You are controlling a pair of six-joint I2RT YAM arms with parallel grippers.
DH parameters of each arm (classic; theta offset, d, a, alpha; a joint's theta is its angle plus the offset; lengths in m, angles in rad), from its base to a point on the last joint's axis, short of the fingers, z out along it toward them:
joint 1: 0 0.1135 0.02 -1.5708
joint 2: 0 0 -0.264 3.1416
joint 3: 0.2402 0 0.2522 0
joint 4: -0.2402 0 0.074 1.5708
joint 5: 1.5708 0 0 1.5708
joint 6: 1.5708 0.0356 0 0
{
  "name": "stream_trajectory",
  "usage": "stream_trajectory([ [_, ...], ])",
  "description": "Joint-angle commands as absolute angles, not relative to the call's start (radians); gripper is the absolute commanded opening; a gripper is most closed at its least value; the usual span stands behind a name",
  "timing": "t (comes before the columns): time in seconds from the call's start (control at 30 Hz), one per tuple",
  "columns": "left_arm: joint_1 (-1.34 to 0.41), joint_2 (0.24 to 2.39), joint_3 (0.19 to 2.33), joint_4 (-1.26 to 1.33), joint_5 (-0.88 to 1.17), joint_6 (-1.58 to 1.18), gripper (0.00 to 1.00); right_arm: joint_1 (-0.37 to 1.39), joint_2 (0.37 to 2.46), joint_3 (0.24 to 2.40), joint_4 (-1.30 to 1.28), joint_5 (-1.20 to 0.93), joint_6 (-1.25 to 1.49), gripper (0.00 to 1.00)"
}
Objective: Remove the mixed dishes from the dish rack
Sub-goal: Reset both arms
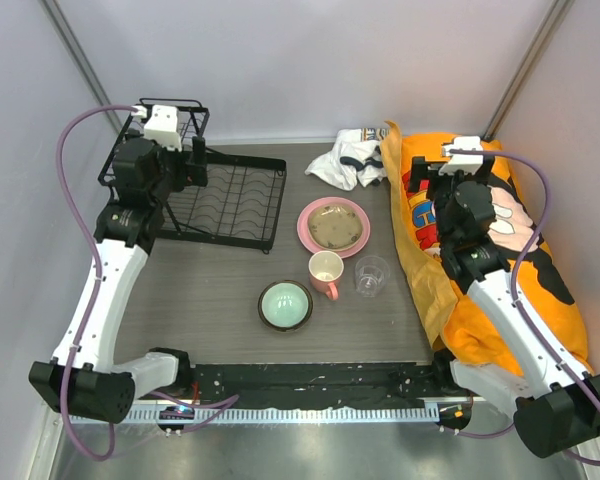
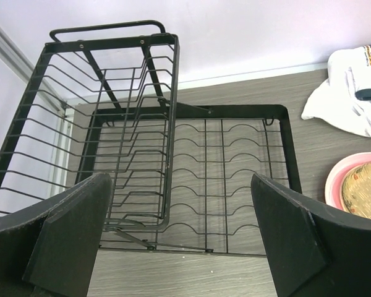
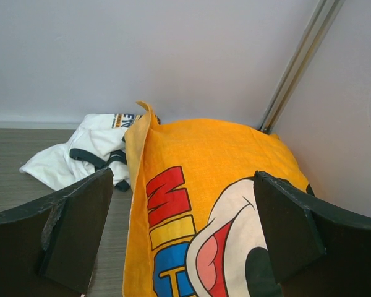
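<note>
From above, the dish rack sits at the far left of the table, its raised basket at its left end and the flat slotted tray stretching right. The left gripper hangs over the basket end; its jaws are wide open. The dishes stand on the table, right of the rack: the large pink plate with the tan shallow dish lying on it, then nearer the pink mug and the clear glass cup side by side, both upright, and nearest the mint-green bowl. A white cloth is bunched at the far edge, and an orange printed cloth covers the right side, with the right gripper above its far end. The left wrist view looks down into the rack's wires between two widely spread fingers holding nothing, with the plate's edge at the right. The right wrist view shows its fingers equally spread and unloaded over the orange cloth, the white cloth to the left.
</note>
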State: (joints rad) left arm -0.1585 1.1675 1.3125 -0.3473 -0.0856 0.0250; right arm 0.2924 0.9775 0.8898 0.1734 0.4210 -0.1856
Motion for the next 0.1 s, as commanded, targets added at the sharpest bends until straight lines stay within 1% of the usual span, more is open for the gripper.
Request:
stream_trajectory([
  [0.0, -0.149, 1.154, 1.321, -0.279, -0.075, 0.012, 1.00, 0.291, 0.965, 0.890, 0.239, 0.445, -0.173, 0.99],
  [0.07, -0.149, 1.149, 1.319, -0.278, -0.075, 0.014, 1.00, 0.291, 0.965, 0.890, 0.241, 0.446, -0.176, 1.00],
])
